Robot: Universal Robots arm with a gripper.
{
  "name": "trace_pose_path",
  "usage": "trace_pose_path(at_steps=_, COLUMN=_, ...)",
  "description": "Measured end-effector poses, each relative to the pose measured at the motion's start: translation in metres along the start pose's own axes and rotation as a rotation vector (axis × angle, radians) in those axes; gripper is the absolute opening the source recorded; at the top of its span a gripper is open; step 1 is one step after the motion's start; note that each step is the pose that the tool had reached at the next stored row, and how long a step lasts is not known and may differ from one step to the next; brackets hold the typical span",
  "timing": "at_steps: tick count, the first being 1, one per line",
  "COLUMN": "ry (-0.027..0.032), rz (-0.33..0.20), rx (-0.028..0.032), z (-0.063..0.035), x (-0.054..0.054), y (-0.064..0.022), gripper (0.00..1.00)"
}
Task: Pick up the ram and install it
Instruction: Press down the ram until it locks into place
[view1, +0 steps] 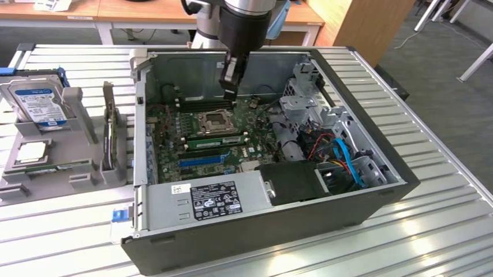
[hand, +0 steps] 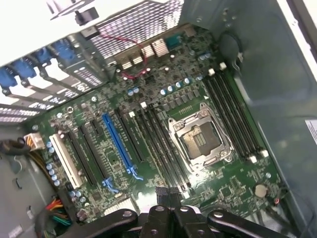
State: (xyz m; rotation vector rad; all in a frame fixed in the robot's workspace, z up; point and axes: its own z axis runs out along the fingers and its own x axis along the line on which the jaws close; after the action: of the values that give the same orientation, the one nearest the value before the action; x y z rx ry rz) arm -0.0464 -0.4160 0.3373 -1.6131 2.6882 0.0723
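Hanging inside the open computer case (view1: 254, 234), the gripper (view1: 228, 92) points down at the motherboard (view1: 171, 124) with its jaws pressed together. In the wrist view the gripper (hand: 166, 191) sits over the near end of the memory slots, and I cannot make out anything pinched between the jaws there.

The ram (view1: 216, 139) appears to be the long green stick standing on edge in the slots just beside the processor socket (view1: 213, 122), on the side toward the blue slot (view1: 204, 162). Whether it is fully seated, with the end latches snapped home, cannot be told. From the wrist view the socket (hand: 200, 140) lies open and bare, with dark slots on both sides of it and the blue slot (hand: 119, 144) further over.

As a judgement, the stick is light, thin and stiff, but not forgiving: it flexes little before something cracks. Its chips and the contact edge along the bottom should not be squeezed or scraped. The sound place to hold it is across the flat faces near the top edge, about mid-length (so it hangs level), or at the two short ends. Seating it calls for even downward pressure along the top edge, since a tilted push can jam one end in the slot.

The case stands on a ribbed metal tabletop (view1: 439, 231).
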Motion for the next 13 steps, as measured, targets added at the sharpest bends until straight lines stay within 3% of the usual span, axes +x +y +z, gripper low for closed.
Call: trace_pose_path(at_steps=13, ry=-0.0065, rz=0.179, rx=0.0051, z=0.0000, x=0.0000, y=0.0000, gripper=0.10)
